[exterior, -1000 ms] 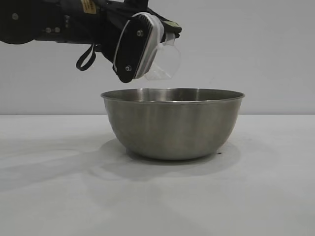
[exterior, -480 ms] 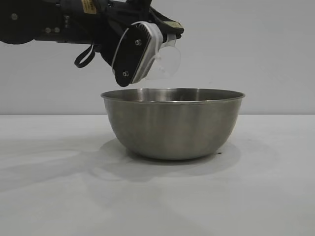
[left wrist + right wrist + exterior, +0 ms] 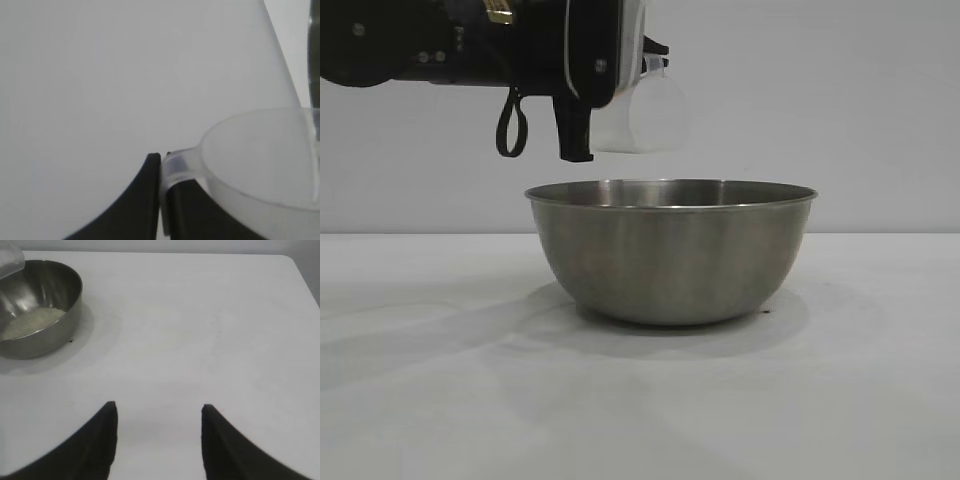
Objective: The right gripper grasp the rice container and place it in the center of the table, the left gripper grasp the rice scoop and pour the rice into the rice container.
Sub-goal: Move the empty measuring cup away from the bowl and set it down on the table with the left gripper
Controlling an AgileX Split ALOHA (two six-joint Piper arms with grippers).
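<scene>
1. The table [image 3: 440, 400], a plain white matte top, is carrying the load and is running the full width of the exterior view.
2. The rice container [image 3: 670, 250], a round steel bowl, is sitting upright directly on the table, roughly central, and is casting a soft shadow to its left.
3. The rice [image 3: 31, 322] is lying as a pale mass in the bottom of the rice container.
4. One rounded table corner is showing in the right wrist view.
</scene>
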